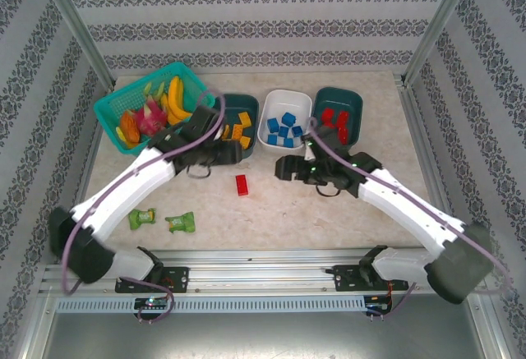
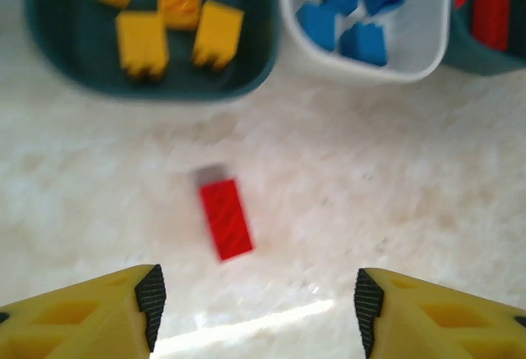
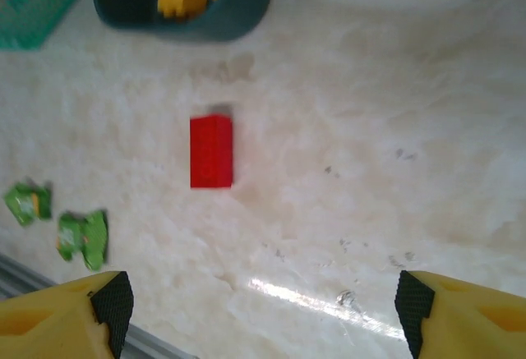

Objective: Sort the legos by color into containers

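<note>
One red brick [image 1: 242, 185] sits loose around the middle of the worktop [image 1: 288, 221]. Both the left tool [image 2: 255, 303] and right tool [image 3: 263, 310] are open, gripping nothing.

Red lego [image 1: 242, 185], white tub [image 1: 288, 102] of blue legos [image 1: 284, 127], marbled beige table [image 1: 271, 219]

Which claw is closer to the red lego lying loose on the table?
Left, narrowly. The left claw hovers just past the far end of the red lego; the right claw hangs a little farther off to its right.
</note>
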Motion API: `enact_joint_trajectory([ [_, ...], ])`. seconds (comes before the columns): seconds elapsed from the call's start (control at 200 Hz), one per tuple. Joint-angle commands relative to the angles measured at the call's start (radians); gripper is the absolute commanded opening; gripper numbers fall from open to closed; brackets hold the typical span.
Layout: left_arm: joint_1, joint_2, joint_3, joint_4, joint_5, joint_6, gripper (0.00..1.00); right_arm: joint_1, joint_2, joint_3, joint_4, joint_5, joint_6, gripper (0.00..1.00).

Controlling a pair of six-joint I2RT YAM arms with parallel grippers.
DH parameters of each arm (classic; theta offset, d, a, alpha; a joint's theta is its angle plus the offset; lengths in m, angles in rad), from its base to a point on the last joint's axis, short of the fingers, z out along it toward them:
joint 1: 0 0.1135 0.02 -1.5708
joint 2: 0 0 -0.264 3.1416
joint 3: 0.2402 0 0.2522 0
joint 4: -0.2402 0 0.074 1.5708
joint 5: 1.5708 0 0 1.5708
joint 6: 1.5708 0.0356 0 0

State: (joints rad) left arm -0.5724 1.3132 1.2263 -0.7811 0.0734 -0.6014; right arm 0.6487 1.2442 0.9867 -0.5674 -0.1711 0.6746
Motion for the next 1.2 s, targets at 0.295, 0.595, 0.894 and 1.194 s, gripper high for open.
enact_joint_trajectory([
  [0.295, 0.000, -0.656, -0.423, -0.170, 0.003, -0.123, 0.84, 0.248, 0.478, 0.263, -0.033, 0.163, 0.021, 0.81],
  [0.595, 0.000, -0.898, -0.491, -0.249, 0.023, -0.206, 0.99, 0.270, 0.748, 0.486, -0.107, 0.229, 0.048, 0.77],
  [0.894, 0.000, -0.908, -0.469, -0.262, 0.049, -0.222, 1.00, 0.269, 0.914, 0.653, -0.222, 0.271, 0.061, 0.67],
  [1.194, 0.000, -0.925, -0.485, -0.238, 0.071, -0.247, 1.00, 0.269, 1.002, 0.745, -0.277, 0.277, 0.062, 0.54],
])
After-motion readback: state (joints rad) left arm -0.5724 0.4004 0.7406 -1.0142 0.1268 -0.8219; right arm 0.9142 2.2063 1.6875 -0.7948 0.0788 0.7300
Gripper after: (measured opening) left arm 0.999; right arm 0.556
